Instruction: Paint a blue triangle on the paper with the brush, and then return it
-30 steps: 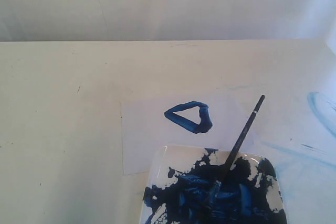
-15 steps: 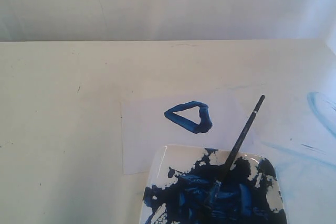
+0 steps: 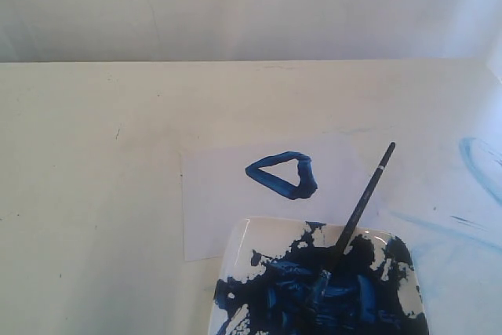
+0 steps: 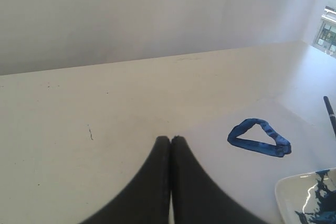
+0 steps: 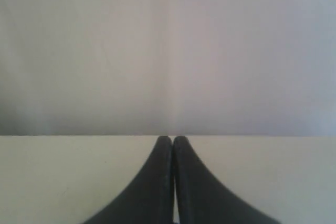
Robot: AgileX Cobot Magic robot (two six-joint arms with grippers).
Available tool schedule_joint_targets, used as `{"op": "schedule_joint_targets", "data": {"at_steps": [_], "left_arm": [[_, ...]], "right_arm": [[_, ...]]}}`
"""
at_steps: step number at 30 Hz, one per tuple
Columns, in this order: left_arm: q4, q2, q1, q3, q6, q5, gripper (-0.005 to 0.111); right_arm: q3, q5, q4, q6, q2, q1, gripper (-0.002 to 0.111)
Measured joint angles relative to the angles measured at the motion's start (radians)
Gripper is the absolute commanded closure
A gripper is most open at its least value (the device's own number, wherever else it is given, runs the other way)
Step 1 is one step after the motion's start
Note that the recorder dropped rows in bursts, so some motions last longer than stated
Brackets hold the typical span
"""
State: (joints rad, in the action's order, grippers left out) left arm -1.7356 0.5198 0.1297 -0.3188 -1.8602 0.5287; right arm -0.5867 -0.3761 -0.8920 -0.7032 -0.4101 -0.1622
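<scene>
A dark-blue triangle (image 3: 283,174) of thick wet strokes lies on the pale paper (image 3: 216,209) at the middle of the table, one corner pointing left. The brush (image 3: 359,207) leans in the white dish (image 3: 243,241), its bristle end down in the blue paint and its black handle slanting up to the right. Neither gripper shows in the exterior view. In the left wrist view my left gripper (image 4: 170,139) is shut and empty, with the triangle (image 4: 258,138), the brush handle's end (image 4: 329,109) and the dish corner (image 4: 294,195) off to one side. My right gripper (image 5: 172,138) is shut on nothing above bare table.
Pale light-blue smears (image 3: 478,164) mark the table at the right edge of the exterior view. The dish (image 3: 243,241) sits at the near edge, overlapping the paper's front. A plain wall (image 3: 251,5) rises behind the table's far edge.
</scene>
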Motion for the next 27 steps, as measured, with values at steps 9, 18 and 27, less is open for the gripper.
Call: {"op": "schedule_joint_targets", "data": {"at_steps": [9,18,27], "left_arm": [[0.000,0.000,0.000,0.000,0.000,0.000,0.107],[0.000,0.000,0.000,0.000,0.000,0.000,0.107],[0.000,0.000,0.000,0.000,0.000,0.000,0.107]], "right_arm": [[0.026,0.088,0.008,-0.005,0.184,-0.127,0.108],[0.089,0.135,0.039,0.015,0.202,-0.139,0.108],[0.283,0.344,0.725,0.784,0.205,-0.140,0.108]]}}
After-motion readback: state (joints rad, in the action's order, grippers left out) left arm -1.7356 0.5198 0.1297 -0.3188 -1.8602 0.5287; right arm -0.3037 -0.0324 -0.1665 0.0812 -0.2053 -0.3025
